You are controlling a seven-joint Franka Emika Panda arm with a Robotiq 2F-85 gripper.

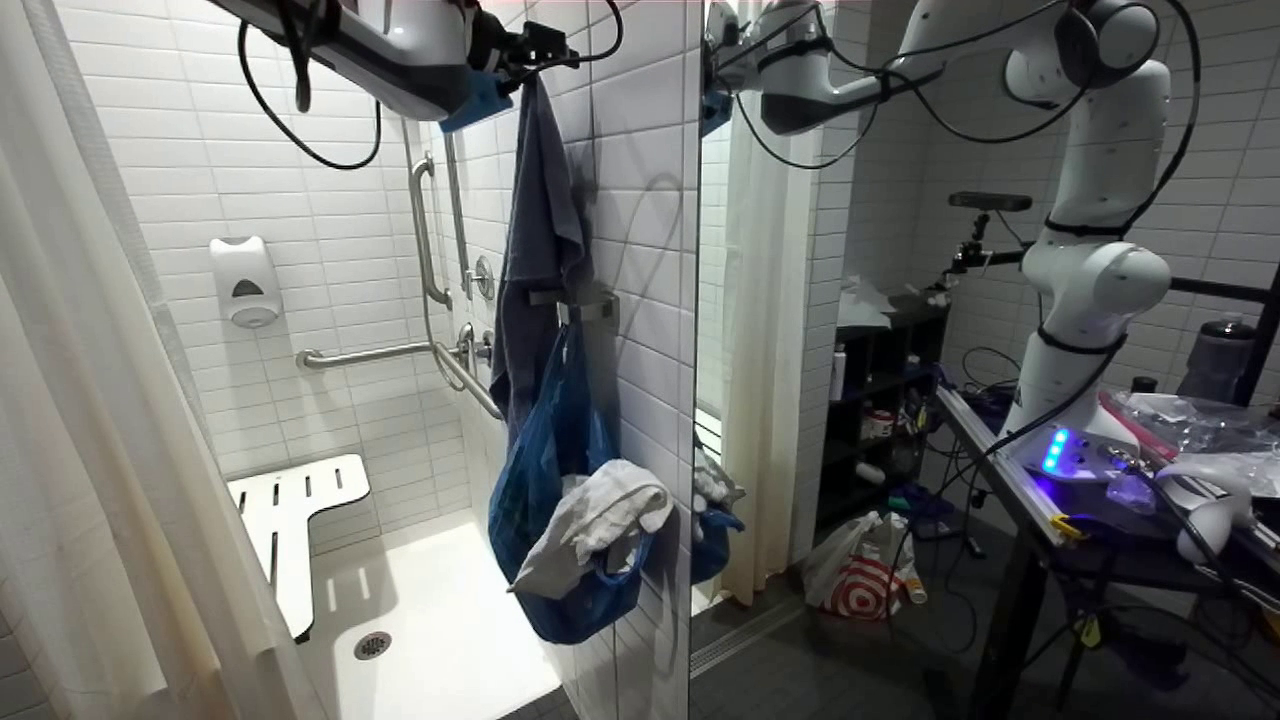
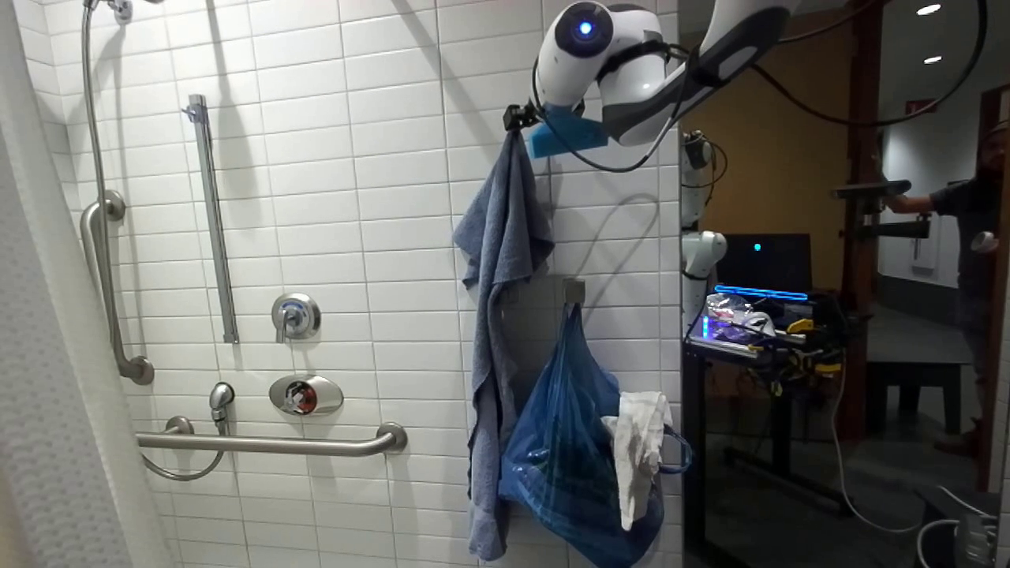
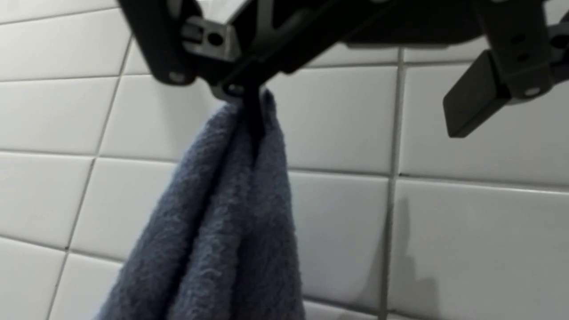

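Observation:
A blue-grey towel (image 3: 231,222) hangs in a narrow peak against the white tiled wall, seen also in both exterior views as a long towel (image 1: 540,200) (image 2: 501,229). My gripper (image 3: 364,109) stands wide open at the towel's top. The left fingertip (image 3: 255,120) presses into the towel's folds at its peak, while the right fingertip (image 3: 473,100) stands well apart, over bare tile. Nothing is pinched between the two. What bears the towel's weight is hidden behind the finger. Lower right of it, a blue plastic bag (image 2: 552,442) hangs from a metal wall holder (image 2: 574,290).
A white cloth (image 2: 639,450) drapes out of the bag. Grab bars (image 2: 268,444), a shower valve (image 2: 297,317) and a folding seat (image 1: 300,500) are fixed to the walls. A curtain (image 1: 80,400) hangs at the left. A reflective panel borders the wall's right edge.

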